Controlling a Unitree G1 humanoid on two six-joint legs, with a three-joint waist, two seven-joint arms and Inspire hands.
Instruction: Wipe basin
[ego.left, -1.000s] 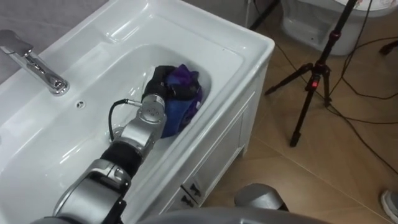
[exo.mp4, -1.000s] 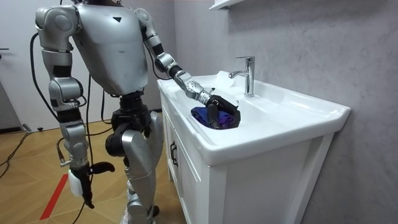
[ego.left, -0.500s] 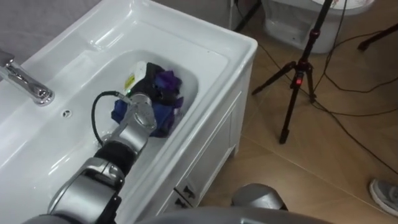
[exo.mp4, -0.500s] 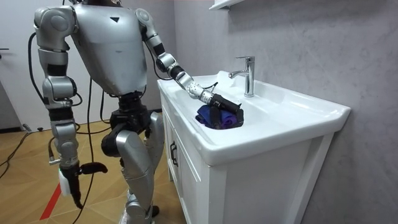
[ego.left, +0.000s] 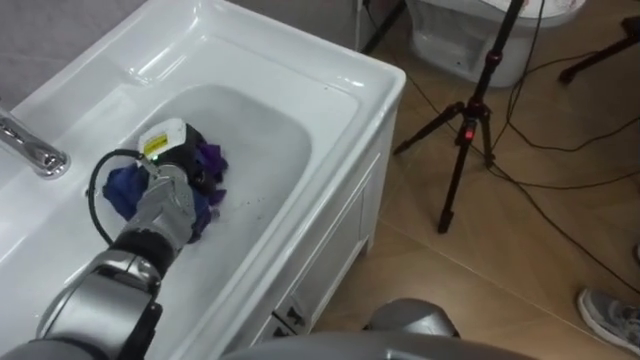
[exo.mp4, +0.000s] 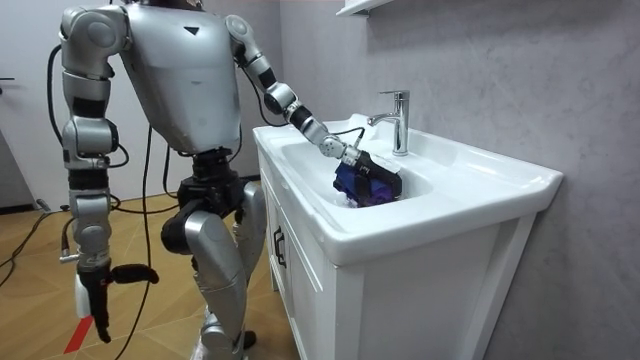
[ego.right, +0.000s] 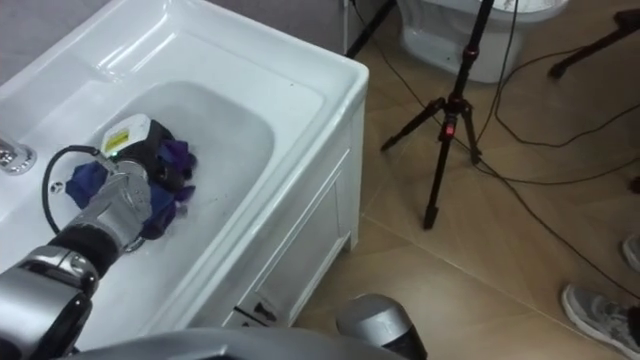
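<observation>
**Markings.** The L hand (ego.left: 180, 162) has a white tag w/ a green-yellow mark on its back. The print is too small to read. No other legible writing.

**Arm/hand pose.**
- The robot stands upright at the front of the cabinet (ego.left: 340, 230). Its L arm is stretched fwd over the rim and angled down into the bowl, w/ the wrist about straight.
- The L hand lies palm-down on top of the cloth (ego.left: 122, 190) and is in contact w/ it. It is grasping the cloth.
- The R arm hangs straight down at the robot's side. In the room view the R hand (exo.mp4: 97, 290) is low on the left, well apart from the basin (ego.left: 330, 75). It is released, w/ fingers relaxed and pointing at the floor (ego.left: 520, 260), and holds nothing.

**Task item location.** The cloth is blue-purple and bunched. It sits inside the basin bowl, in its left part near the tap (ego.left: 30, 150), and lies under and around the L hand. It touches the bowl surface.

**Qty.**
- Cloth: 1
- Basin: 1, white, set in the worktop over the cabinet
- Tap: 1, chrome, at the far left of the bowl
- Tripod (ego.left: 465, 140): 1, black, on the floor to the right of the cabinet, w/ cables lying near it
</observation>
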